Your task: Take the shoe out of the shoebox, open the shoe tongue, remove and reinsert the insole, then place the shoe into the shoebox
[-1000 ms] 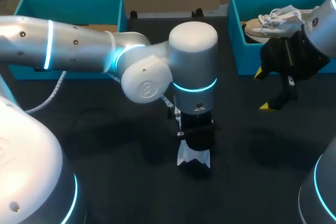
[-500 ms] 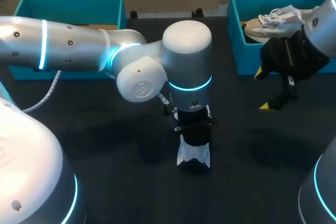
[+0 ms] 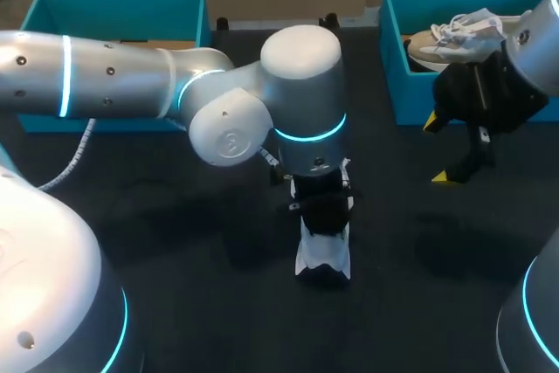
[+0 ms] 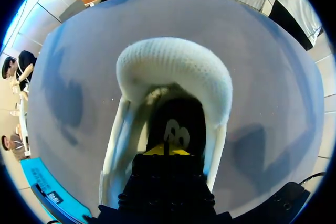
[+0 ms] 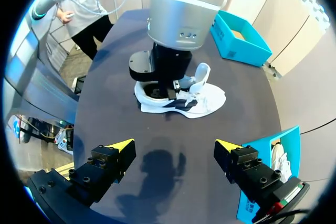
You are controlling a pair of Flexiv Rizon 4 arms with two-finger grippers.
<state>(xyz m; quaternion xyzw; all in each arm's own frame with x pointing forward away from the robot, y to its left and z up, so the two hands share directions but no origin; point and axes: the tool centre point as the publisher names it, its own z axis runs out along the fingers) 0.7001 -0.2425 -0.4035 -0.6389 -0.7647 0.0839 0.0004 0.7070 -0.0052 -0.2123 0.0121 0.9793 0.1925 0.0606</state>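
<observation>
A white shoe (image 3: 323, 255) stands upright on the dark counter (image 3: 175, 242), and everything else is placed from it. The left arm (image 3: 131, 85) comes down directly over the shoe, with its wrist above the shoe's opening. The left pincer (image 4: 167, 150) is sunk into that opening, above a dark insole (image 4: 176, 129) with a pale mark on it. Its yellow tips are pressed together with only a thin seam between them. Whether they pinch the insole cannot be told. The shoe's padded heel collar (image 4: 173, 69) curves around ahead of the tips.

The right pincer (image 5: 173, 146) hangs above bare counter, well apart from the shoe on the right arm's side. Its two yellow-tipped fingers (image 5: 122, 145) are spread wide and hold nothing.

Beyond the shoe, at the counter's far edge on the right arm's side, sits a teal shoebox (image 3: 393, 85). Inside it lies a second shoe (image 3: 454, 32), pale with loose white laces.

Beyond the shoe on the left arm's side sits a second teal box (image 3: 113, 6). Its floor shows a tan surface (image 3: 166, 44), partly hidden by the left arm.
</observation>
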